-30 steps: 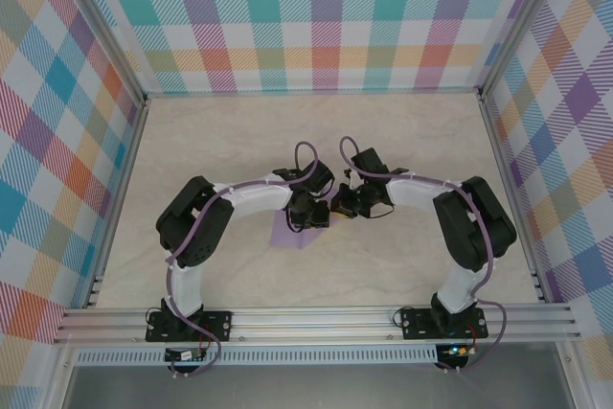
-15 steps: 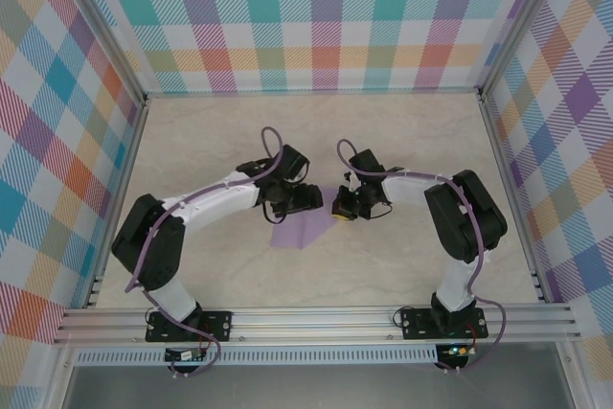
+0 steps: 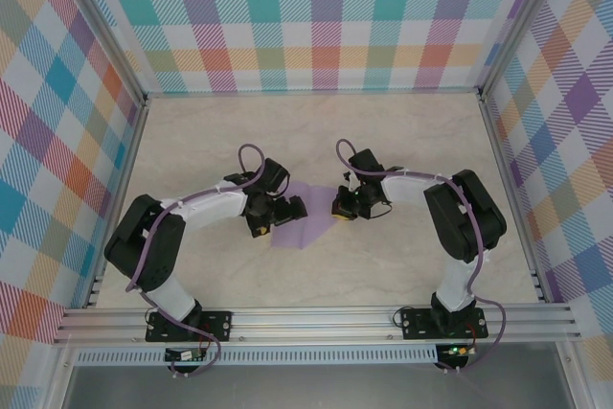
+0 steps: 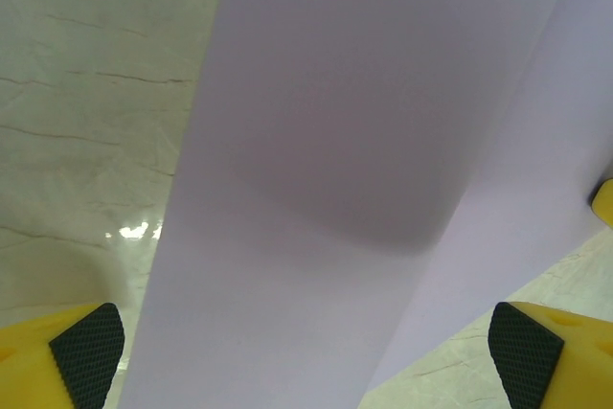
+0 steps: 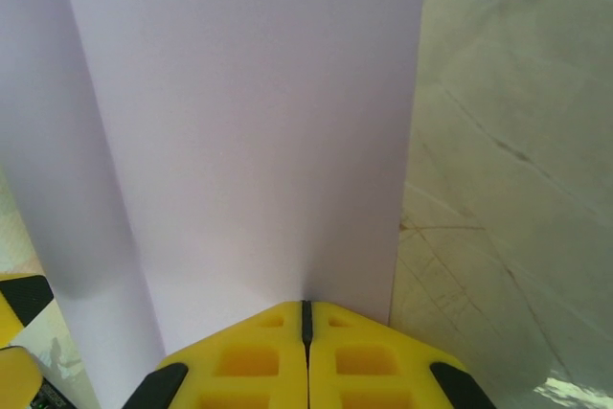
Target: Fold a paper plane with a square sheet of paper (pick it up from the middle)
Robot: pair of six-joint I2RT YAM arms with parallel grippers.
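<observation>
Top external view: the paper sheet (image 3: 308, 224) lies on the bench (image 3: 412, 141), partly folded at best, right hand (image 3: 337, 208) clamped on its edge, left hand (image 3: 287, 212) spread wide over it, most folds seemingly left.

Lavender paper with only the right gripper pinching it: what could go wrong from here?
1. The right gripper is shut on one edge of the square sheet of paper, so a pull might drag or tear the thin sheet.
2. The left gripper stands open over the paper and holds nothing, so the fold could spring open.
3. Its wide-set fingers may snag the sheet if lowered.
</observation>
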